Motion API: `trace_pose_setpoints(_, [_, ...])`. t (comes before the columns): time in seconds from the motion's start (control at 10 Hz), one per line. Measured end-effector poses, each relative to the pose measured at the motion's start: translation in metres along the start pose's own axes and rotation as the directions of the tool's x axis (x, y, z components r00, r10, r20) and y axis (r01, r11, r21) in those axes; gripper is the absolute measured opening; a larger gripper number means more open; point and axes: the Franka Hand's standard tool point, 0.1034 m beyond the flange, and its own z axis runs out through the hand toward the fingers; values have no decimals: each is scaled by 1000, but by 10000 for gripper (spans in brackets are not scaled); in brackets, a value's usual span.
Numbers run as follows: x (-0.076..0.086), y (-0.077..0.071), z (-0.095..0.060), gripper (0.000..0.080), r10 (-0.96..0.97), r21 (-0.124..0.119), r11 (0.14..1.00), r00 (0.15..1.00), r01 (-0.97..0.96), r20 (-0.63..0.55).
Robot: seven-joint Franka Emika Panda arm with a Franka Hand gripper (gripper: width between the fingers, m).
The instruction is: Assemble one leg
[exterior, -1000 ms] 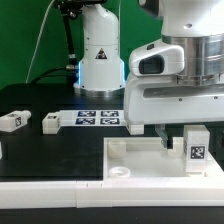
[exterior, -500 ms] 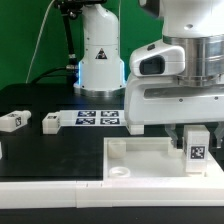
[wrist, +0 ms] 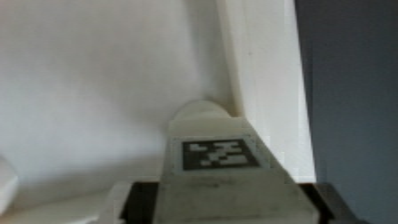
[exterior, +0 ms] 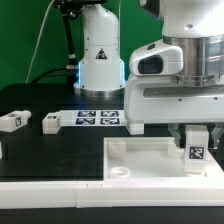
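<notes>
My gripper [exterior: 196, 134] is shut on a white leg [exterior: 197, 145] with a square marker tag on its face. I hold it upright over the far right part of the large white tray-like piece [exterior: 135, 152]. In the wrist view the leg [wrist: 217, 150] fills the space between my fingers [wrist: 143, 200], its tip close to the tray's inner corner wall [wrist: 249, 60]. Whether the leg touches the tray I cannot tell. Two more legs lie on the black table at the exterior view's left: one [exterior: 12, 121] and one [exterior: 49, 122].
The marker board [exterior: 96, 119] lies at the back middle, in front of the arm's white base [exterior: 100, 55]. The table's white front edge [exterior: 50, 195] runs along the bottom. The arm's body hides the far right of the table.
My gripper has closed around the leg. Nothing else has moved.
</notes>
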Motion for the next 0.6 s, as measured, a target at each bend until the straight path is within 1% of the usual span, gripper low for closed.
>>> trace_pose_setpoints(0.1, [0,0,0,289,167,5,986,986,-167,1])
trace_pose_setpoints(0.3, [2,1,0,290,378,25,925,926,-378,19])
trace_pose_setpoints(0.4, [2,1,0,290,494,30,869,869,-495,27])
trace_pose_setpoints(0.6, [2,-1,0,290,696,25,717,717,-697,37])
